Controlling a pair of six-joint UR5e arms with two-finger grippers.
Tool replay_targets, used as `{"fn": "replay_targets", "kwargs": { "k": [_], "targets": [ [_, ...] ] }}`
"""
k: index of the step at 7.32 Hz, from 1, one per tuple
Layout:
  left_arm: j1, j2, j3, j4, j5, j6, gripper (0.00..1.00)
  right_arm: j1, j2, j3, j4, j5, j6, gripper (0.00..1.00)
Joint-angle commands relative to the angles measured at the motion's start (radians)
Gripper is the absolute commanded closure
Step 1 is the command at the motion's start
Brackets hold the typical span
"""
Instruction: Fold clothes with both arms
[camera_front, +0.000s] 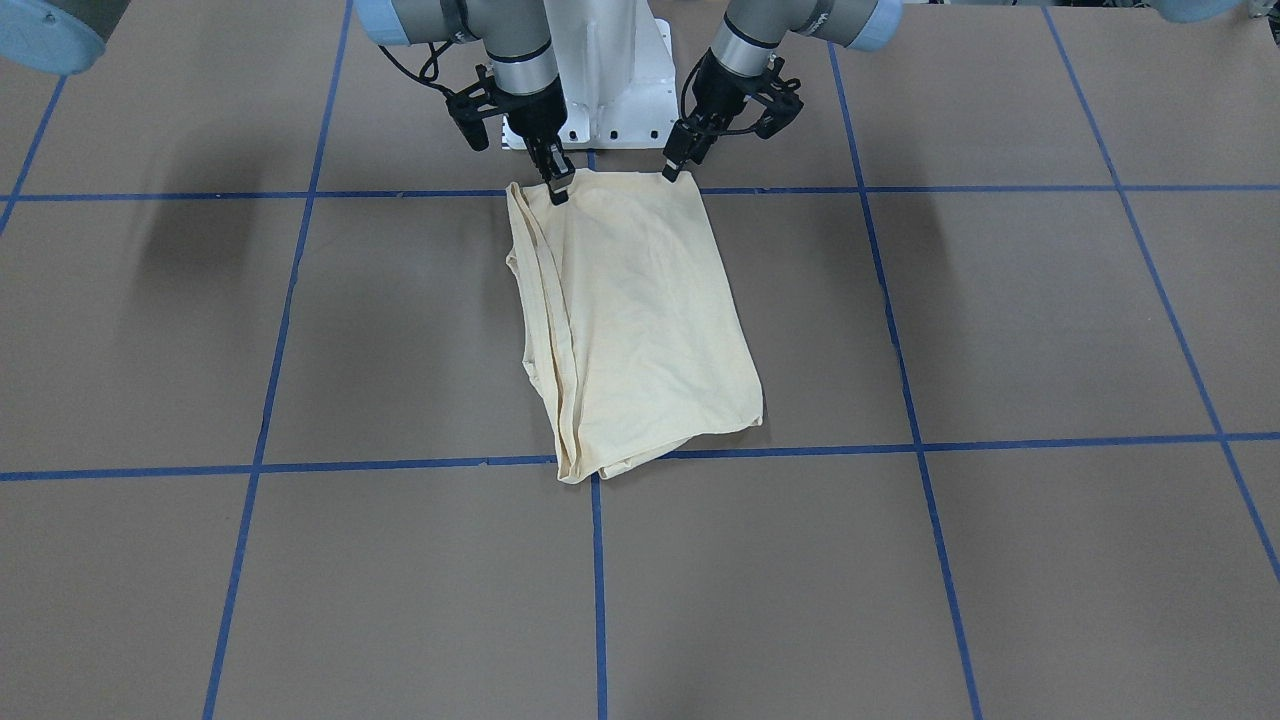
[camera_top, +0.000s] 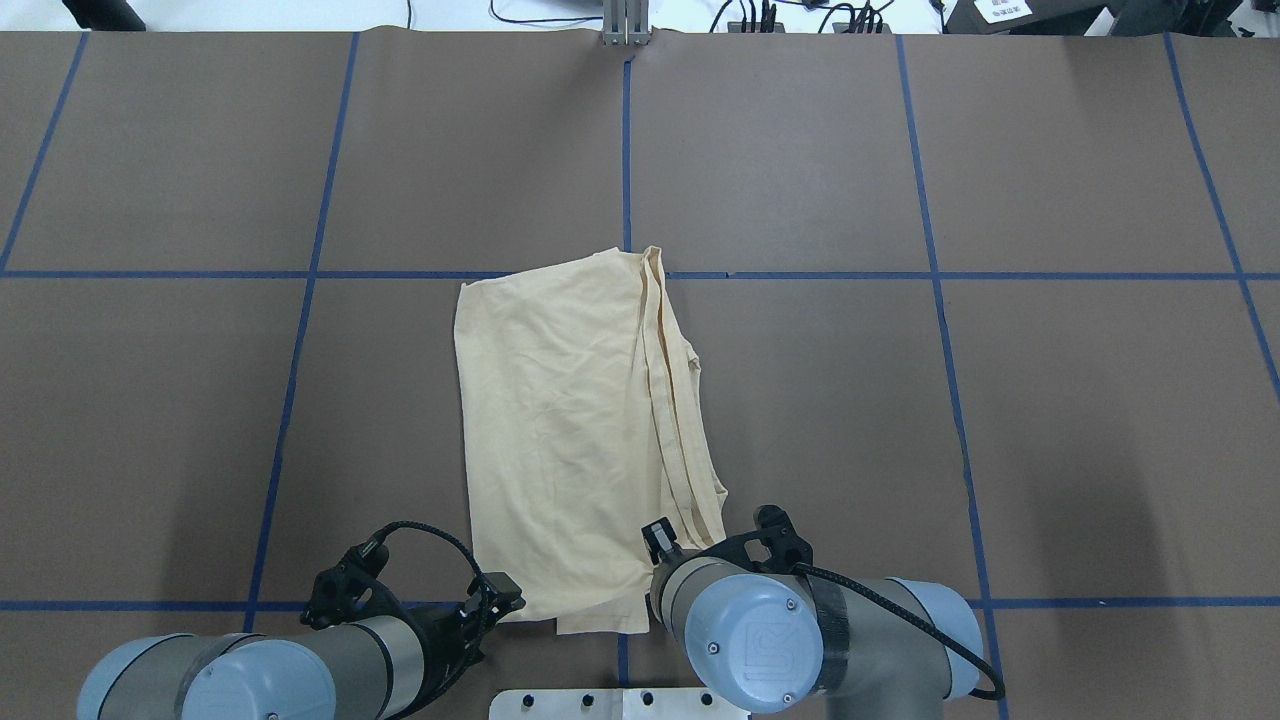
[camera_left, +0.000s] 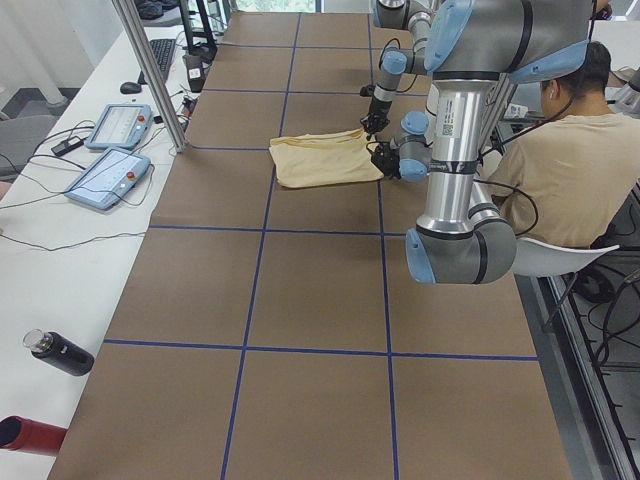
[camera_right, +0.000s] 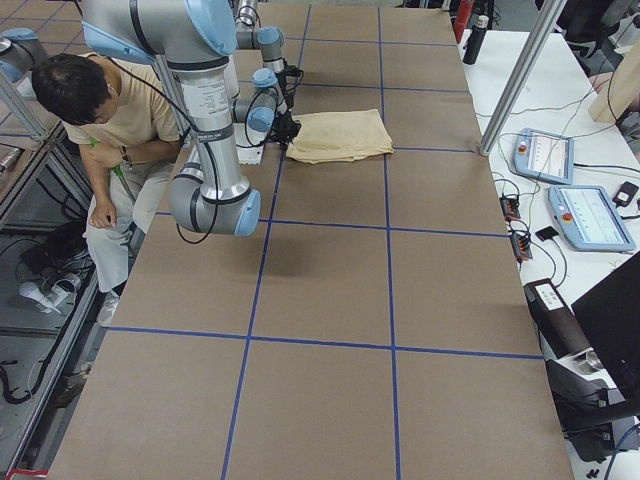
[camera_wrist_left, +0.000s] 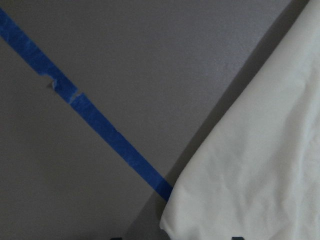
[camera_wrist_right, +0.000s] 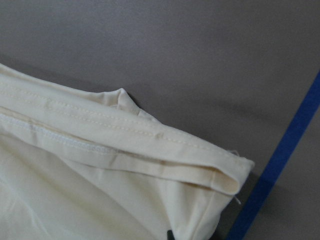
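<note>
T-shirt (camera_top: 560, 430) lies flat mid-table, long axis 12–6 in the overhead view; left gripper (camera_front: 670, 168) sits at its 7 o'clock corner, fingers apart, and right gripper (camera_front: 558, 186) at 5 o'clock, closed on the fabric, likely staging a fold toward 12.

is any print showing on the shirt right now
No, in the overhead view the folded shirt shows only plain cream fabric on its upper face.

L gripper (camera_front: 672, 165), R gripper (camera_front: 557, 186) low, tips down.
</note>
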Motion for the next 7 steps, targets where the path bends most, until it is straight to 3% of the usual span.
{"fn": "replay_targets", "kwargs": {
  "k": [1,2,3,5,7],
  "targets": [
    [0.002,-0.003,0.01,0.0,0.001,-0.002,0.37,0.001,-0.002,0.001,0.0,0.002,0.0,1.0],
    [0.004,-0.006,0.015,-0.002,0.001,-0.002,0.41,0.003,0.0,0.001,0.0,0.002,0.0,1.0],
    [0.003,-0.01,0.018,-0.002,0.001,-0.003,0.53,0.003,-0.002,0.001,0.0,0.002,0.0,1.0],
    [0.006,-0.01,0.028,-0.005,0.0,-0.002,1.0,0.004,-0.006,0.011,0.0,0.003,0.0,1.0],
    [0.006,-0.026,0.013,-0.002,-0.006,0.001,1.0,0.004,-0.009,0.024,-0.002,0.005,0.0,1.0]
  ]
}}
